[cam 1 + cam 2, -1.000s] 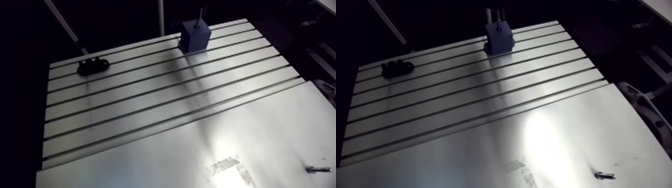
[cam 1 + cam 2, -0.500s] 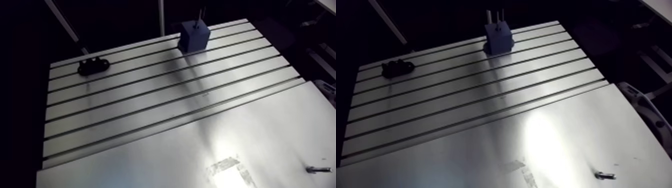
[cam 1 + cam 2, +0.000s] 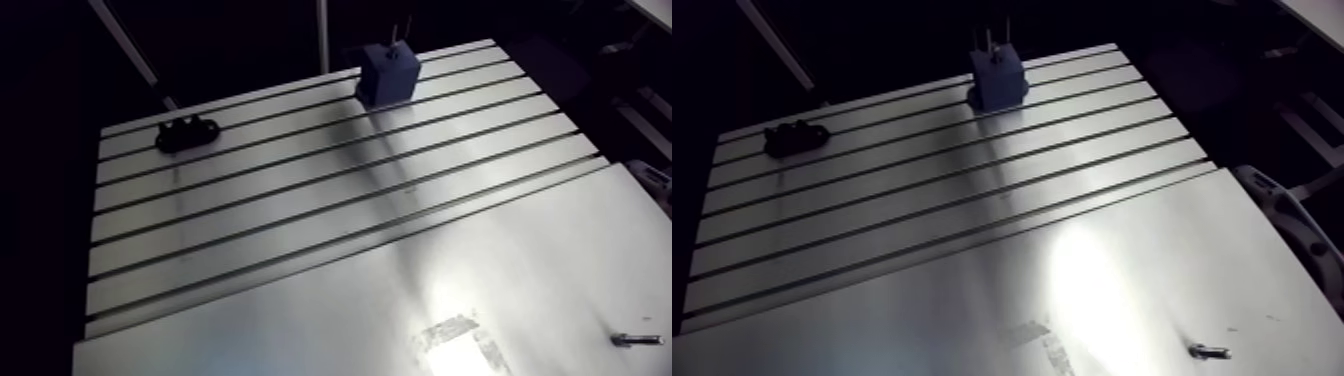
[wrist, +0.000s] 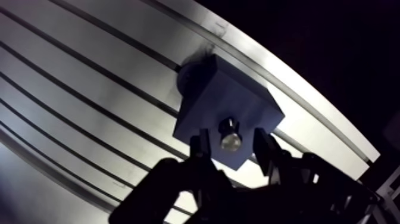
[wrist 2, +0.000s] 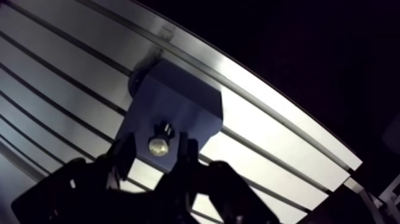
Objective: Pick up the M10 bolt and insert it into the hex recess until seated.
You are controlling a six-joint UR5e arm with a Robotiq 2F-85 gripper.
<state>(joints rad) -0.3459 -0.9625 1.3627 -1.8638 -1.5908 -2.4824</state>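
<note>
A blue block (image 4: 223,107) stands at the far edge of the slotted table (image 3: 300,200). A bolt (image 4: 230,142) stands in the block's top face, its shiny round end facing the wrist camera. My gripper (image 4: 231,134) hovers right over the block, open, with one finger (image 4: 200,143) on each side of the bolt and a gap between each finger and the bolt. In the arm view the block (image 3: 997,78) shows with the thin fingers rising just above it.
A second small bolt (image 3: 637,340) lies on the smooth plate near the front right corner. A black bracket-like part (image 3: 186,132) sits at the table's far left. A patch of tape (image 3: 455,335) is on the front plate.
The arm view has not shifted, and the block sits in the same place in the picture. The fingers stay above the block; the loose bolt and black part have not moved.
</note>
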